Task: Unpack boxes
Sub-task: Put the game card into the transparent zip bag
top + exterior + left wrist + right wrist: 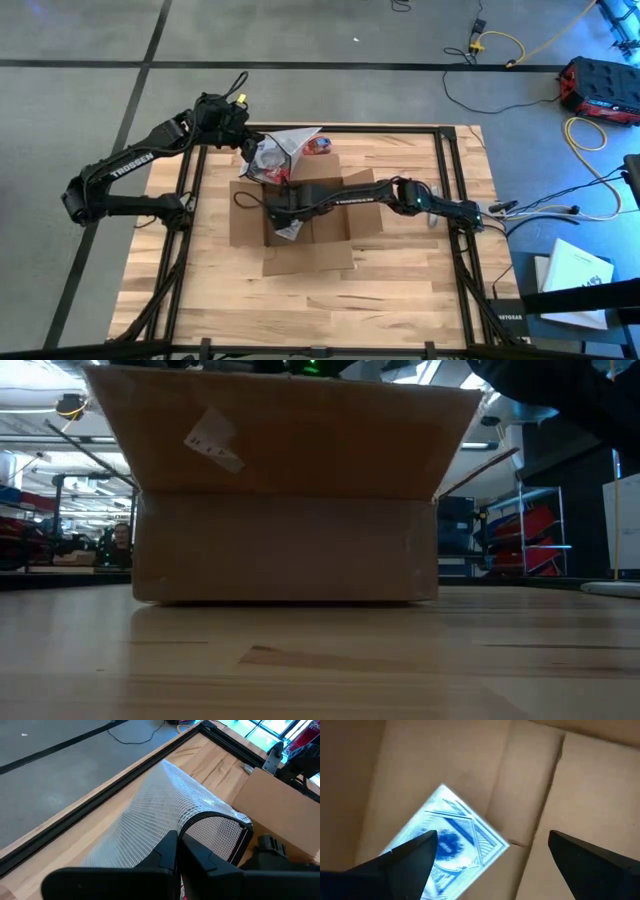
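Sitting near the middle of the wooden table [420,300], one shallow brown cardboard box [300,225] with flaps spread outward; filling most of the low view as a plain matte wall under a raised flap, with a small pale label on the flap too blurred to read. Hiding much of the box floor from above, the right arm reaching across it, with the right gripper [492,852] hanging inside the box, fingers spread wide and gripping nothing. Lying flat on the box floor just below those fingers, one small square packet [447,842] with blue print, glossy, partly covered by one finger; print too washed out to make out. Sitting just beyond the far edge of the box, the left gripper [177,857], fingers pressed shut on a clear plastic bag [165,815] with a fine white grid pattern, crinkled and held up above the table. Showing through or beside that bag, one small red-and-blue object [318,146], shape hard to tell. Counting one box, one bag, one packet.
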### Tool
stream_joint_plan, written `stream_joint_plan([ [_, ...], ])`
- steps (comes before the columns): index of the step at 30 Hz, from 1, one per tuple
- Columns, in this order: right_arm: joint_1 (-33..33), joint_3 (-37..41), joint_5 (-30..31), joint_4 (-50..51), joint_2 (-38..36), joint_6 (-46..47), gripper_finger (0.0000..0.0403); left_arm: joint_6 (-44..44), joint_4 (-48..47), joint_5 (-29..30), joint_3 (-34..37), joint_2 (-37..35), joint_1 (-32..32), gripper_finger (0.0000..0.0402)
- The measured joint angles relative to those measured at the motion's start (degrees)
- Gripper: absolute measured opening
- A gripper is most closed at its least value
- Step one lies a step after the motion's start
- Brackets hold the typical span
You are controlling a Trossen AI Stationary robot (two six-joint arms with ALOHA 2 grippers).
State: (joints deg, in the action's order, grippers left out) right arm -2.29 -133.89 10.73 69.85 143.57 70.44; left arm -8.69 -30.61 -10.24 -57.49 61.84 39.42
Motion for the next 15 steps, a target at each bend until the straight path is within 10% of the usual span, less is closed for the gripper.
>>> stream_joint_plan([
  [15, -0.7, -0.6, -6.1, -4.1, -0.3, 19.9, 0.0367, -0.3, 0.0, 0.0, 0.0, 0.0, 0.0, 0.0],
])
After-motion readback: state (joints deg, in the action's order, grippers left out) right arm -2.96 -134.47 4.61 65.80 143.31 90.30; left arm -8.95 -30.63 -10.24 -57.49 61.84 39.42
